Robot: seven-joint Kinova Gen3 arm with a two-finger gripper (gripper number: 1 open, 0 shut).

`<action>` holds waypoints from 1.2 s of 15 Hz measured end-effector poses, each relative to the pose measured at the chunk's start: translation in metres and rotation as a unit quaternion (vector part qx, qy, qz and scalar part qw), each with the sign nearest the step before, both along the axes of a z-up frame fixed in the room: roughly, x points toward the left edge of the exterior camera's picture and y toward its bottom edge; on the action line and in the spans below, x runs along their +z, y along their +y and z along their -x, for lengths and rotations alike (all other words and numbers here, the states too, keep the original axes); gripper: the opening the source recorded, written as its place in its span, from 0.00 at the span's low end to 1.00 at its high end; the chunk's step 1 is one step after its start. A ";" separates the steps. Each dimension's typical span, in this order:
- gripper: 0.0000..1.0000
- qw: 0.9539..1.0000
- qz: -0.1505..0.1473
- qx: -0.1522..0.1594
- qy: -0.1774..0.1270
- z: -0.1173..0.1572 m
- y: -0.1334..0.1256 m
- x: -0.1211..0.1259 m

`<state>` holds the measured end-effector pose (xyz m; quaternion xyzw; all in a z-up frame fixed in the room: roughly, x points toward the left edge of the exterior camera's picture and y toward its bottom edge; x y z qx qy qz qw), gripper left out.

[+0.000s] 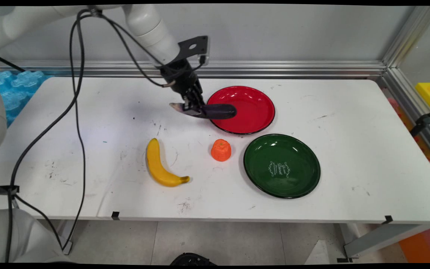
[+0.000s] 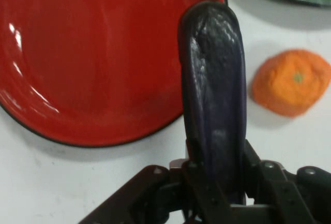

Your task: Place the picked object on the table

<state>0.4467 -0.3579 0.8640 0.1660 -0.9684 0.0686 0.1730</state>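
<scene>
Eggplant [image 1: 220,111], dark purple: clamped in jaws of gripper [image 1: 196,108], apparently held clear above red plate [image 1: 254,112] rim, toward table's far edge. Orange [image 1: 221,150], banana [image 1: 159,164], green plate [image 1: 301,179] nearer front.

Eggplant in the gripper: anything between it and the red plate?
Nothing visible. The gripper holds the eggplant with its far end already over the red plate's near-left rim. The orange sits apart, nearer the camera.
</scene>
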 end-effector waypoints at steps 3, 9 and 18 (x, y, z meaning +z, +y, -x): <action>0.00 1.000 0.005 -0.018 -0.005 -0.011 0.008 -0.015; 0.00 0.998 0.017 -0.068 -0.007 -0.020 0.009 -0.044; 0.00 0.996 0.016 -0.093 -0.002 -0.022 0.008 -0.071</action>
